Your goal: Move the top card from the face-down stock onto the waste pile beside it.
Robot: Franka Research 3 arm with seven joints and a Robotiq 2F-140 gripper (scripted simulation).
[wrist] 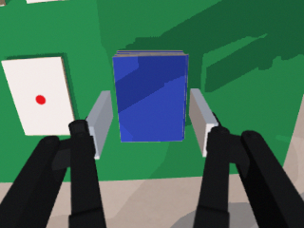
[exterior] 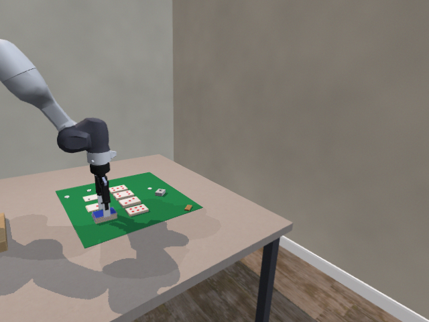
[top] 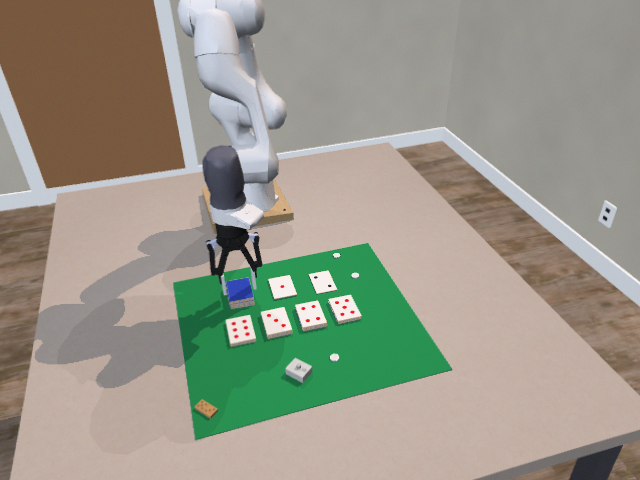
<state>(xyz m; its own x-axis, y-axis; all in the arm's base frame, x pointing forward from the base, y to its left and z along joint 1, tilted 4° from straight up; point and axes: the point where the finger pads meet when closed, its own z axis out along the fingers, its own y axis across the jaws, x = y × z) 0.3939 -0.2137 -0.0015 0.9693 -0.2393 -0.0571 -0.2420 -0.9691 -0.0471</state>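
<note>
The face-down stock [top: 239, 291] [exterior: 102, 216] [wrist: 151, 100] is a short stack of tiles with a blue top, at the left end of the mat's row nearest the robot base. The waste pile [top: 282, 286] [exterior: 92, 206] [wrist: 40, 95] lies right beside it and shows one red pip. My gripper [top: 239, 287] [exterior: 104, 211] [wrist: 150, 103] is down over the stock, one finger pad on each side of the top card. In the wrist view a narrow gap of green mat [top: 361, 356] shows between each pad and the card. The gripper is open.
A card with two black pips [top: 323, 281] lies past the waste pile. Several red-pip cards [top: 276, 322] form the other row. A grey block [top: 298, 369], a brown tile [top: 205, 408] and three white chips [top: 334, 357] also lie on the mat.
</note>
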